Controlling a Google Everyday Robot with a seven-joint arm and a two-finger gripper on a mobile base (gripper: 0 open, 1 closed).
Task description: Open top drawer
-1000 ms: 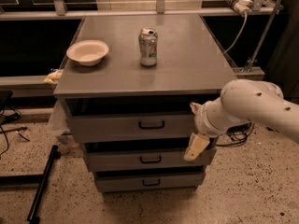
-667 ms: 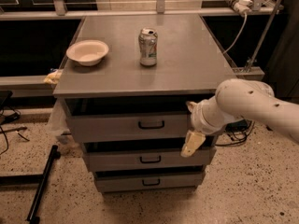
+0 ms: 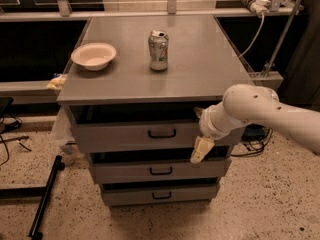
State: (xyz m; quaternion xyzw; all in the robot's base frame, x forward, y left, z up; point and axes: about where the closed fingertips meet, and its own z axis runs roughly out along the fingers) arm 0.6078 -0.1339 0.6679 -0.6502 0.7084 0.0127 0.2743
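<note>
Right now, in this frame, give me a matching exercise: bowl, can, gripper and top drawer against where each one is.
1. bowl
2. can
3. gripper
4. top drawer

a. upright near the middle of the cabinet top
b. at the top drawer front's right end, right of the black handle
c. left side of the cabinet top
d. directly under the cabinet top

Pairs: 1-c, 2-a, 3-b, 4-d.

Dim, warm overhead light on the bench (image 3: 210,74).
Deep shadow under its lip; the gripper (image 3: 200,150), at the right end of the top drawer (image 3: 115,134), perhaps glares pale.
</note>
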